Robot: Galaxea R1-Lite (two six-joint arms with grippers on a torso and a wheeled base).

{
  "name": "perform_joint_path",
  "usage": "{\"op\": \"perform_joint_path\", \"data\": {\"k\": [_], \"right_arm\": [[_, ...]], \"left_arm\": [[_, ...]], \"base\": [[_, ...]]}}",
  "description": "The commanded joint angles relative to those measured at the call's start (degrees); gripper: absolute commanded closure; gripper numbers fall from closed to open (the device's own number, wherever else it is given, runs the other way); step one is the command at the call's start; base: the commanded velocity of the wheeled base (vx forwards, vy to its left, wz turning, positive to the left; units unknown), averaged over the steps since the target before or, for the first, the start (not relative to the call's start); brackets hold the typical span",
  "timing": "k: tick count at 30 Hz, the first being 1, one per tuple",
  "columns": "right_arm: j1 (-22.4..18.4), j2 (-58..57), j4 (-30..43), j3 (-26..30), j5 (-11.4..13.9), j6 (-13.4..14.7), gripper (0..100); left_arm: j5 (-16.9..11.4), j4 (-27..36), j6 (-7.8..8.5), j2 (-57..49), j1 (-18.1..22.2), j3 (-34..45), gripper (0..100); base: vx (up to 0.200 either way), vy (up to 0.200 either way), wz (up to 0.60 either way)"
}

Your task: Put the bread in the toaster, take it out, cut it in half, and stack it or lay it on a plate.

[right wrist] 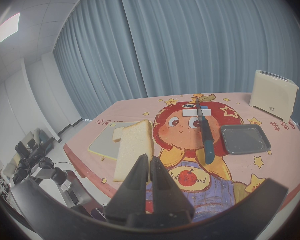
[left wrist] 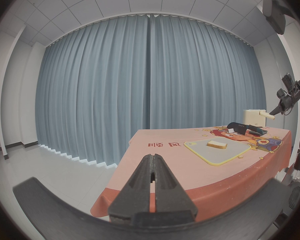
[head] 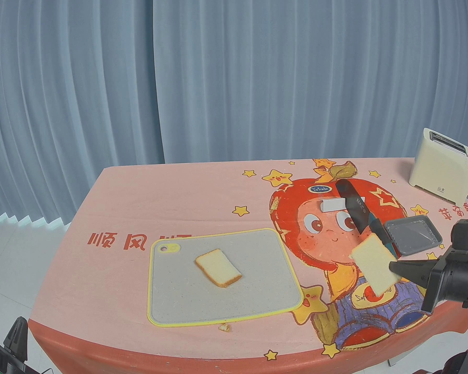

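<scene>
My right gripper (head: 398, 267) (right wrist: 149, 159) is shut on a slice of bread (head: 374, 263) (right wrist: 135, 149), held tilted in the air above the table's front right part. A second, smaller piece of bread (head: 218, 267) (left wrist: 217, 144) (right wrist: 117, 134) lies on the grey cutting board (head: 182, 292) (left wrist: 220, 155) (right wrist: 101, 145). The cream toaster (head: 443, 166) (right wrist: 272, 95) (left wrist: 253, 117) stands at the far right corner. A knife (head: 360, 211) (right wrist: 205, 134) with a teal handle lies next to a dark grey tray (head: 413, 235) (right wrist: 245, 139). My left gripper (left wrist: 152, 179) is shut and empty, off the table's left front corner.
A small crumb (head: 224, 328) lies on the pink printed tablecloth (head: 140, 203) just in front of the board. A white label (head: 332, 205) sits beside the knife blade. Blue curtains hang behind the table.
</scene>
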Motion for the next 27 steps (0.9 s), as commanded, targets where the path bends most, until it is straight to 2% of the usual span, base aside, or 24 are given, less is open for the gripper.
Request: {"op": "perform_joint_path", "data": {"k": [1, 5, 18, 27], "right_arm": [[0.6, -1.9, -0.1, 0.5, -0.3, -0.3, 100], [0.6, -2.1, -0.1, 0.5, -0.5, -1.7, 100], [0.6, -1.8, -0.2, 0.5, -0.5, -1.8, 100], [0.5, -1.7, -0.2, 0.5, -0.5, -1.8, 100]], "left_arm": [[0.0, 0.0, 0.01, -0.9, 0.1, 1.0, 100], [0.1, -0.1, -0.08, -0.9, 0.0, 1.0, 100], [0.1, -0.1, 0.01, -0.9, 0.0, 1.0, 100], [0.1, -0.1, -0.08, -0.9, 0.0, 1.0, 100]], "base": [[0.000, 0.000, 0.00], [0.000, 0.000, 0.00], [0.000, 0.000, 0.00], [0.000, -0.200, 0.00]]}}
